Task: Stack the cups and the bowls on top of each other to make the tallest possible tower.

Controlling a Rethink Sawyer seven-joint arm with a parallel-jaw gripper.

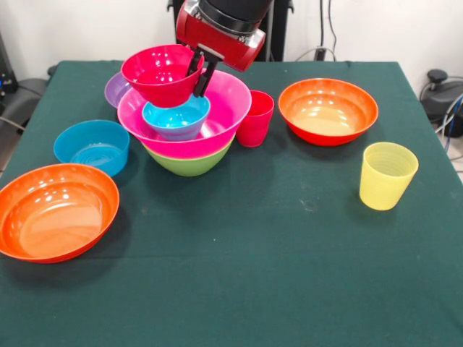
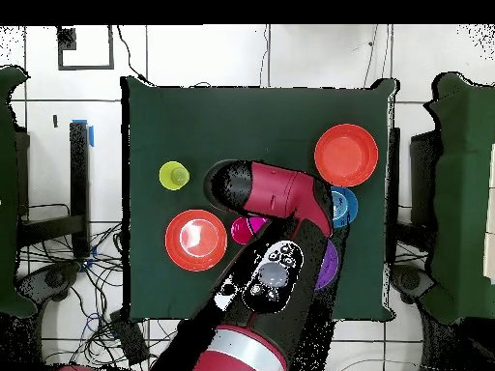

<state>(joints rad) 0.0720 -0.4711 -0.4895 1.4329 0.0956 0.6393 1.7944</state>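
The tower stands at the back left in the front view: a green bowl (image 1: 189, 163) at the bottom, the big pink bowl (image 1: 224, 119) on it, and a small blue bowl (image 1: 176, 118) inside the pink one. My gripper (image 1: 199, 72) is shut on the right rim of the small red-pink bowl (image 1: 155, 72) and holds it slightly tilted just above the small blue bowl. The red cup (image 1: 255, 118) stands right beside the tower. The yellow cup (image 1: 387, 175) stands upright at the right. In the overhead view the arm (image 2: 276, 198) hides the gripper and the tower.
One orange bowl (image 1: 56, 211) lies front left and another (image 1: 328, 110) back right. A second blue bowl (image 1: 92, 147) sits left of the tower and a purple bowl (image 1: 116, 90) behind it. The overhead view shows the yellow cup (image 2: 174, 175) and both orange bowls (image 2: 196, 240) (image 2: 346, 155).
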